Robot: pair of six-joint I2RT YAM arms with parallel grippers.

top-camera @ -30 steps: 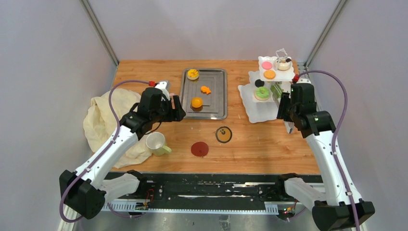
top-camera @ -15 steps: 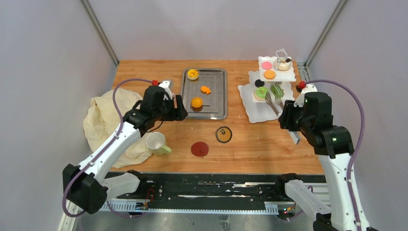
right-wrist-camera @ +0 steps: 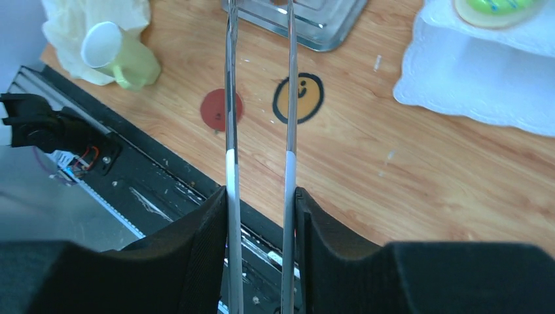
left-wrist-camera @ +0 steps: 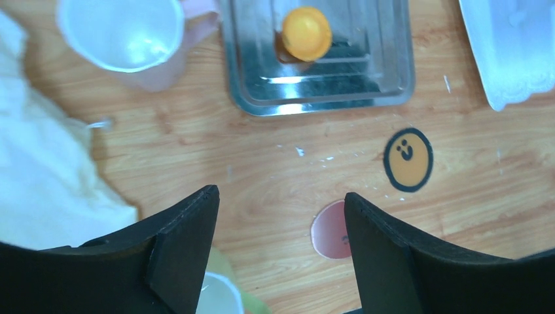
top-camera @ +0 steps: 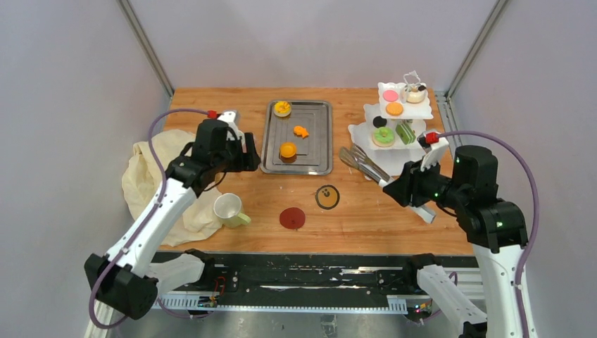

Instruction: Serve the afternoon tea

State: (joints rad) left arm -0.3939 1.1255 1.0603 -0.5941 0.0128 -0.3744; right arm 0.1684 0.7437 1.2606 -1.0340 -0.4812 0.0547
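The white tiered stand at the right back holds a pink disc, an orange tart and a green donut. Three orange pastries, one of them at the front, lie on the steel tray. A green mug, a red coaster and an orange coaster sit near the front. A pale pink mug shows in the left wrist view. My left gripper is open and empty, above bare wood left of the tray. My right gripper is shut on metal tongs, which point toward the tray.
A crumpled cream cloth lies at the left, reaching the green mug. The table's front edge with a black rail runs in front of the right gripper. Grey walls close in the left, back and right sides.
My right arm has drawn back from the stand and swung the tongs left, out over the wood in front of it. My left gripper has shifted slightly left and back.
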